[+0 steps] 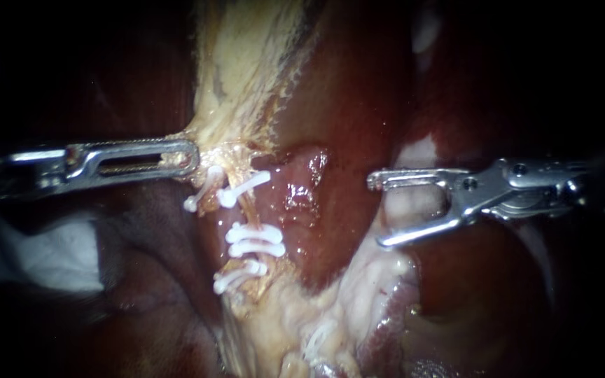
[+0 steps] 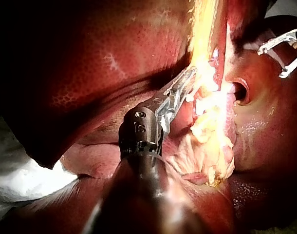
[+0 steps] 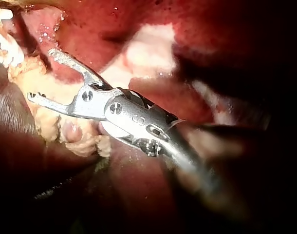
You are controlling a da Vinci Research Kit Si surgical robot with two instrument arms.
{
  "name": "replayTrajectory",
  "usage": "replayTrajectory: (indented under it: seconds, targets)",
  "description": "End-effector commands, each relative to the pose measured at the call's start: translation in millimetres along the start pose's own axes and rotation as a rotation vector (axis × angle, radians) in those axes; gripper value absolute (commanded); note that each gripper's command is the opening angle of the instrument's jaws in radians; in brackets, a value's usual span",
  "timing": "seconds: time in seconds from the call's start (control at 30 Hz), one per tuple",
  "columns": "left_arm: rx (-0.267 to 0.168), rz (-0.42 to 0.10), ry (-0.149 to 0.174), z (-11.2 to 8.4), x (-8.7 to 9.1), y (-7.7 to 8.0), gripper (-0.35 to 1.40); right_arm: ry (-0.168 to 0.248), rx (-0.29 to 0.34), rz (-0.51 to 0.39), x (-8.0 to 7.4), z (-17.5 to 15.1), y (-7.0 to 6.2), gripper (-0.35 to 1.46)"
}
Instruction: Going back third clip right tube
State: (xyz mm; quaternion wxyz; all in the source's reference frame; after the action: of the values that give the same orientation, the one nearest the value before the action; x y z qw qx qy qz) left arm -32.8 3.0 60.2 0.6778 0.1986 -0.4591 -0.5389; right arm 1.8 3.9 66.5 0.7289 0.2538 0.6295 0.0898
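Several white clips [image 1: 255,241] sit across the pale tubes [image 1: 246,213] in the middle of the endoscope view. My left instrument [image 1: 189,157] comes in from the left, its long slotted jaws shut on the yellowish tissue [image 1: 243,77] just above the clips; the left wrist view shows the same hold [image 2: 186,82]. My right instrument [image 1: 378,210] stands well to the right of the clips. Its jaws are wide open and hold nothing, over dark red liver. In the right wrist view those open jaws [image 3: 41,75] point toward the clips [image 3: 6,46], a short way off.
Dark red liver [image 1: 358,91] surrounds the field. Pale fatty tissue [image 1: 330,315] spreads below the clips. White gauze [image 1: 57,252] lies under my left instrument's shaft, also seen in the left wrist view [image 2: 17,180]. My right instrument's open jaws [image 2: 285,48] show far ahead there.
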Motion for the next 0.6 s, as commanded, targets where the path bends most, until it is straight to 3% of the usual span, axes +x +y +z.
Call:
replayTrajectory:
  seconds: [0.03, 0.4, 0.6]
  targets:
    - [0.000, 0.000, 0.000, 0.0, 0.0, 0.0, -0.35, 0.001, -0.001, -0.014, 0.2, -0.1, 0.0, 0.60]
    - [-0.002, 0.002, -0.002, 0.6, 0.3, 0.3, -0.35, 0.021, -0.004, -0.100, 0.8, -0.6, -1.0, 0.60]
    - [-0.010, 0.008, -0.002, 2.4, 1.2, 0.7, -0.35, 0.022, 0.002, -0.103, 0.9, -0.9, -1.6, 0.60]
